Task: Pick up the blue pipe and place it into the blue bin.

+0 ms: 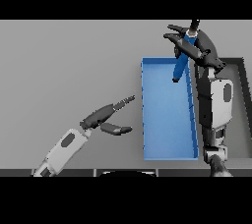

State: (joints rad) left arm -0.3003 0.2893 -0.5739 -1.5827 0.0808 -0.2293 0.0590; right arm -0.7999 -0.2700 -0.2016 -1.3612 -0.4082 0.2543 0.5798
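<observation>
So the right hand point(197, 46) has its fingers curled around the blue pipe point(181, 66), which hangs tilted over the far right corner of the blue bin point(167, 120). Left hand point(106, 117) idles near left, fingers loosely spread.

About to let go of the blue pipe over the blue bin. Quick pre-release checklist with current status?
1. Blue pipe held by the right robot hand: ok, fingers curled round it.
2. Pipe's lower end over the blue bin: ok, it hangs above the far right corner.
3. Pipe fully inside the rim: not ok, its upper end reaches past the far wall.
4. Height above the bin floor: cannot tell.
5. Left robot hand out of the way: ok, open, left of the bin.
</observation>
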